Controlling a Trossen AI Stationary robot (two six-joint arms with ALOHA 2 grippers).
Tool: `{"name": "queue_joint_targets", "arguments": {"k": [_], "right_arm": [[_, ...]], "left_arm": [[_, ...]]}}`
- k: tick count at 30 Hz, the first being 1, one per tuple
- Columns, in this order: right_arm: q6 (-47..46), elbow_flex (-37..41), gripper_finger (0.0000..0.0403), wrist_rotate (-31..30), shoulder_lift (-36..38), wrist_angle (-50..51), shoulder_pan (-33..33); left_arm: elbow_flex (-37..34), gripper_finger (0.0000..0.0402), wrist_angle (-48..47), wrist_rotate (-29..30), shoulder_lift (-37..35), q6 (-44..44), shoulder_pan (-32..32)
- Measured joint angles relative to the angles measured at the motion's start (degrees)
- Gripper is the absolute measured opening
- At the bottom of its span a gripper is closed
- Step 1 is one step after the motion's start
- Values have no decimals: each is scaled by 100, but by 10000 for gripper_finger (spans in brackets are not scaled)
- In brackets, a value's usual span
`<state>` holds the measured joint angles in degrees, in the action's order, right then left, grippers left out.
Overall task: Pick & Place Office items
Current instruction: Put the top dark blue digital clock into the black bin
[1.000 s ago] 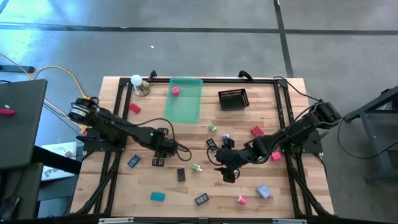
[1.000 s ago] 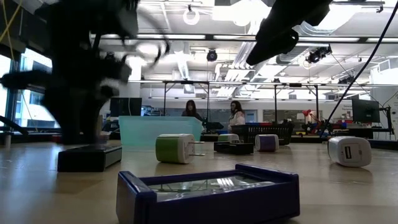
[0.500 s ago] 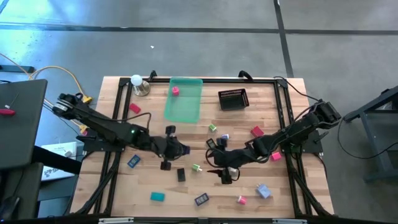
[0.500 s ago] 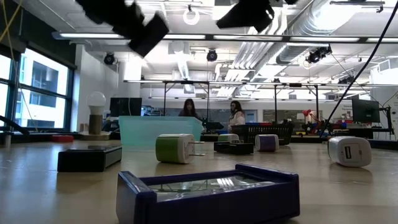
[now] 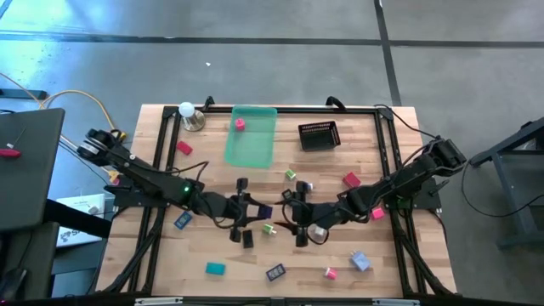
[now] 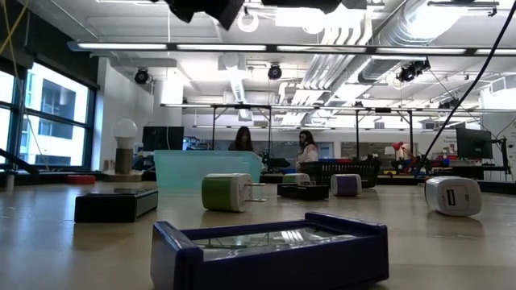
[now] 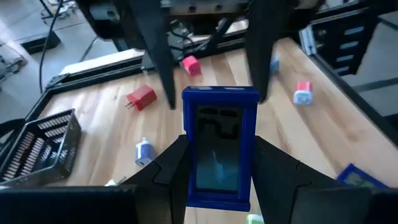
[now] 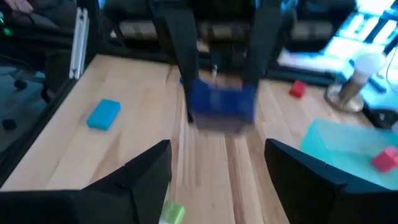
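Near edge of the worktop (image 5: 340,285): a dark blue framed piece (image 5: 275,273), a teal block (image 5: 215,269), a pink piece (image 5: 330,273) and a lavender piece (image 5: 359,260) lie scattered along it. Just inward, a black block (image 5: 247,239) and a green-and-white plug (image 5: 270,229) sit near the middle. Above them, mid-worktop, the left claw (image 7: 214,163) grips a blue framed clip (image 7: 219,149), fingers pressed to both its sides, the piece lifted clear of the wood. The right claw (image 8: 217,168) faces it from close by, fingers spread wide with nothing between them; in its wrist view the blue piece shows blurred, so contact cannot be judged. A blue item (image 5: 183,221) lies toward the left edge, a red one (image 5: 351,179) and a pink one (image 5: 376,213) toward the right. Far side: translucent green tray (image 5: 252,144) with a pink piece (image 5: 240,124) inside, black mesh basket (image 5: 319,136) beside it, a bulb lamp (image 5: 188,112) near the far-left corner.
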<state>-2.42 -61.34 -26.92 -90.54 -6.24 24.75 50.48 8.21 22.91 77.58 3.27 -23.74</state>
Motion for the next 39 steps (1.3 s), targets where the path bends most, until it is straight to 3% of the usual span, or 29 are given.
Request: {"name": "queue_joint_targets", "arguments": {"k": [15,28,32,37,39], "right_arm": [[374,0,242,-4,0,-360,-103],[413,0,241,0,0,-346,-155],[418,0,213,2,0,-343,-155],[432,0,145,-32,0,-309,-155],[440,0,142,-24,0,-288,-155]], "left_arm": [[-1,130,816,223,361,577,72],[-2,130,904,274,400,732,84],[-2,130,902,274,400,732,84],[-2,130,902,276,400,713,86],[-2,130,887,279,400,703,86]]}}
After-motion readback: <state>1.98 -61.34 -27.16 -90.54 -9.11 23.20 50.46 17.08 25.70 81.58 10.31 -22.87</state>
